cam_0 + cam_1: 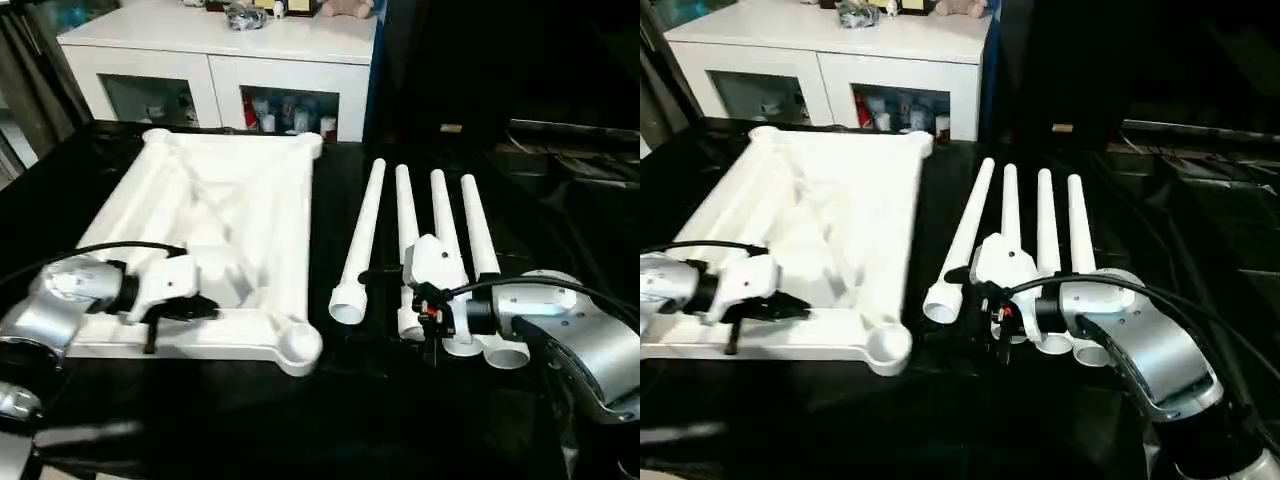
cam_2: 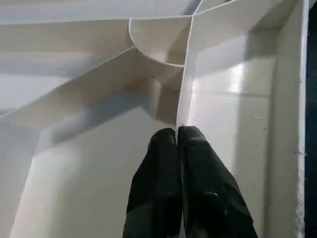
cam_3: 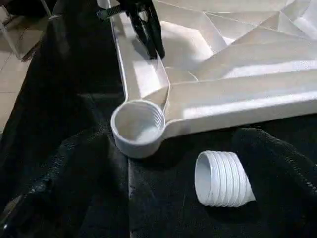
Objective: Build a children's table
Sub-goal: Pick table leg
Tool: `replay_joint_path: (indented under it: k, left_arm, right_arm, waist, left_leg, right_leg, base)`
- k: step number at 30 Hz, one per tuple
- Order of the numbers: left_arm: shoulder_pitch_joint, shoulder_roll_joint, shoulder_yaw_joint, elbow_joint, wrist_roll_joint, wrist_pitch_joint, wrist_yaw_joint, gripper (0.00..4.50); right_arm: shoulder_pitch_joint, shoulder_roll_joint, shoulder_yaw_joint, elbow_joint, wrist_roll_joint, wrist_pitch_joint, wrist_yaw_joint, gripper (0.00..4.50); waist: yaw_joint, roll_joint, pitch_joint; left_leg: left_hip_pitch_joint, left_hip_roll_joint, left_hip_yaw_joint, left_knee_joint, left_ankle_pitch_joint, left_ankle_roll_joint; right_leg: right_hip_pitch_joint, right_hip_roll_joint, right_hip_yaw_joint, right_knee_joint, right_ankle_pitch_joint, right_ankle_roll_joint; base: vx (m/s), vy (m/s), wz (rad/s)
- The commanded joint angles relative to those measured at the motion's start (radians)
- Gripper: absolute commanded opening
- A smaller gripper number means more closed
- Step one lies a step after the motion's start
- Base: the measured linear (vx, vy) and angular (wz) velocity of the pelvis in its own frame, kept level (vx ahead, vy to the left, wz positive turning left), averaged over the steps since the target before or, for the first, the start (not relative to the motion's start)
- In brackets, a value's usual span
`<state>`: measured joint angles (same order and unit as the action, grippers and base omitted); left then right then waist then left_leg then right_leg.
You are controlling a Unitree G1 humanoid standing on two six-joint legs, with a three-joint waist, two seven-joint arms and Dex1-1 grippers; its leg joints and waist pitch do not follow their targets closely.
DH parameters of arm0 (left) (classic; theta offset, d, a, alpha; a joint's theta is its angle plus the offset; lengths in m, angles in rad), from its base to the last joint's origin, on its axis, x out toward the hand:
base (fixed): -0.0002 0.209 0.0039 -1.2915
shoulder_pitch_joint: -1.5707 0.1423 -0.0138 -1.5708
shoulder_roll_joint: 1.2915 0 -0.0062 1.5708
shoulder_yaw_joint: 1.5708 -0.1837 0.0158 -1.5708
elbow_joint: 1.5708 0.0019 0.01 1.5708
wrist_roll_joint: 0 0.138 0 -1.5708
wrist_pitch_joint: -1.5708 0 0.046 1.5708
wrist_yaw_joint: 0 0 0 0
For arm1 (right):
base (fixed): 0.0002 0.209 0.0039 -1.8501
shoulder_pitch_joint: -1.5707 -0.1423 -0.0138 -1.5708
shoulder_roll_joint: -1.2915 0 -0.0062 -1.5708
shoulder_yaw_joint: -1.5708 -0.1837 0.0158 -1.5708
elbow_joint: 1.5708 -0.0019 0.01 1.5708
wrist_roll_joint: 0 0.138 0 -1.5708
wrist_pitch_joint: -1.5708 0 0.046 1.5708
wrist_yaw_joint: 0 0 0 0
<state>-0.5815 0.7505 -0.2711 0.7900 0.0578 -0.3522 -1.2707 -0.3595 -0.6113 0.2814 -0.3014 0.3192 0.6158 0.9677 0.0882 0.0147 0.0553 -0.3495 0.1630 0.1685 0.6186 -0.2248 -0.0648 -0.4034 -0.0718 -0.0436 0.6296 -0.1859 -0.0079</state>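
The white tabletop [image 1: 270, 200] lies ribbed underside up on the black cloth, left of centre. Its near right corner socket [image 3: 137, 124] is threaded inside. My left gripper [image 2: 177, 136] is shut on a thin rib just inside the near long wall, and it also appears as the left gripper [image 3: 153, 47] beyond that socket. Several white tapered legs [image 1: 405, 215] lie side by side to the right, threaded ends toward me. My right gripper [image 1: 975, 300] hovers open over those ends, closest to the leftmost leg's threaded end [image 3: 223, 178], and holds nothing.
A white cabinet [image 1: 220, 60] with glass doors stands behind the table, with small items on top. Dark equipment and cables [image 1: 570, 150] lie at the far right. Black cloth [image 1: 330, 420] covers the work surface up to the near edge.
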Motion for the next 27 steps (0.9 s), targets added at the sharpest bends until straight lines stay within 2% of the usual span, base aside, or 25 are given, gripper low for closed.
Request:
replay_joint_path:
  k: [1,2,6,9,13,16,17,19,22,23,25,26,27]
  left_arm:
    - [-0.015,0.045,0.034,0.045,0.023,-0.010,0.040,0.01]
    - [-0.017,0.048,0.034,0.052,0.025,-0.008,0.042,0.01]
    - [-0.037,0.075,0.041,0.100,0.036,-0.042,0.060,0.01]
    - [-0.053,0.091,0.050,0.134,0.039,-0.055,0.071,0.01]
    - [-0.064,0.105,0.063,0.155,0.029,-0.092,0.066,0.01]
    - [-0.075,0.114,0.057,0.173,0.045,-0.136,0.084,0.01]
    - [-0.081,0.106,0.071,0.176,0.024,-0.138,0.081,0.01]
    - [-0.091,0.092,0.096,0.174,-0.014,-0.141,0.064,0.56]
    - [-0.098,0.085,0.124,0.152,-0.068,-0.128,0.006,0.59]
    - [-0.098,0.085,0.124,0.152,-0.068,-0.128,0.006,0.80]
    - [-0.090,0.089,0.146,0.120,-0.106,-0.109,-0.024,0.92]
    - [-0.081,0.091,0.164,0.089,-0.137,-0.082,-0.039,0.98]
    - [-0.064,0.094,0.197,0.033,-0.191,-0.027,-0.054,1.02]
  right_arm:
    - [-0.022,-0.001,-0.003,0.006,-0.010,-0.016,-0.005,4.50]
    - [-0.023,0.000,-0.003,0.007,-0.012,-0.017,-0.006,4.50]
    - [-0.026,0.003,-0.003,0.012,-0.014,-0.019,-0.007,4.50]
    - [-0.029,0.006,-0.002,0.016,-0.015,-0.020,-0.008,4.50]
    - [-0.030,0.009,-0.002,0.021,-0.017,-0.023,-0.008,4.50]
    - [-0.031,0.012,-0.001,0.025,-0.020,-0.027,-0.008,4.50]
    - [-0.031,0.013,-0.001,0.025,-0.020,-0.027,-0.008,4.50]
    - [-0.030,0.014,-0.002,0.023,-0.018,-0.027,-0.008,4.50]
    - [-0.023,0.017,-0.008,0.013,-0.008,-0.022,-0.009,4.50]
    - [-0.023,0.017,-0.008,0.013,-0.008,-0.022,-0.009,4.50]
    - [-0.018,0.023,-0.018,0.007,0.000,-0.016,-0.015,4.50]
    - [-0.014,0.026,-0.028,0.002,0.006,-0.012,-0.023,4.50]
    - [-0.006,0.032,-0.045,-0.007,0.017,-0.003,-0.036,4.50]
  waist:
    - [0.007,0.011,-0.060]
    - [0.008,0.015,-0.060]
    - [0.007,0.013,-0.057]
    - [0.007,0.017,-0.057]
    - [0.007,0.016,-0.060]
    - [0.008,0.019,-0.061]
    - [0.008,0.017,-0.061]
    - [0.009,0.018,-0.063]
    - [0.013,0.014,-0.062]
    - [0.015,0.014,-0.063]
    - [0.021,0.011,-0.059]
    - [0.024,0.013,-0.058]
    - [0.025,0.009,-0.058]
  left_leg:
    - [0.000,0.061,-0.027,-0.092,-0.208,-0.034]
    - [0.001,0.062,-0.027,-0.092,-0.211,-0.037]
    - [0.003,0.061,-0.027,-0.093,-0.233,-0.041]
    - [0.006,0.063,-0.028,-0.095,-0.247,-0.047]
    - [0.005,0.063,-0.027,-0.093,-0.230,-0.050]
    - [0.006,0.064,-0.025,-0.092,-0.218,-0.049]
    - [0.006,0.064,-0.025,-0.091,-0.216,-0.049]
    - [0.005,0.064,-0.024,-0.091,-0.201,-0.050]
    - [0.006,0.064,-0.021,-0.089,-0.193,-0.049]
    - [0.006,0.063,-0.021,-0.088,-0.194,-0.049]
    - [0.007,0.065,-0.020,-0.090,-0.215,-0.050]
    - [0.009,0.067,-0.020,-0.092,-0.225,-0.054]
    - [0.009,0.069,-0.019,-0.092,-0.223,-0.059]
  right_leg:
    - [0.048,-0.079,0.053,-0.073,-0.233,-0.207]
    - [0.047,-0.079,0.053,-0.073,-0.230,-0.209]
    - [0.046,-0.079,0.054,-0.077,-0.259,-0.207]
    - [0.044,-0.080,0.055,-0.077,-0.274,-0.204]
    - [0.044,-0.080,0.055,-0.072,-0.231,-0.214]
    - [0.044,-0.079,0.053,-0.067,-0.167,-0.234]
    - [0.045,-0.079,0.053,-0.066,-0.159,-0.237]
    - [0.048,-0.080,0.052,-0.062,-0.134,-0.246]
    - [0.046,-0.080,0.051,-0.060,-0.107,-0.262]
    - [0.048,-0.080,0.051,-0.059,-0.109,-0.263]
    - [0.046,-0.082,0.052,-0.062,-0.154,-0.256]
    - [0.045,-0.084,0.053,-0.065,-0.185,-0.247]
    - [0.045,-0.086,0.055,-0.062,-0.188,-0.246]
  base:
    - [0.000,0.000,0.00]
    - [0.000,0.000,0.00]
    - [0.000,0.000,0.00]
    - [0.000,0.000,0.00]
    - [0.000,0.000,0.00]
    - [0.000,0.000,0.00]
    - [0.000,0.000,0.00]
    - [0.000,0.000,0.00]
    - [0.000,0.000,0.00]
    - [0.000,0.000,0.00]
    - [0.000,0.000,0.00]
    - [0.000,0.000,0.00]
    - [0.000,0.000,0.00]
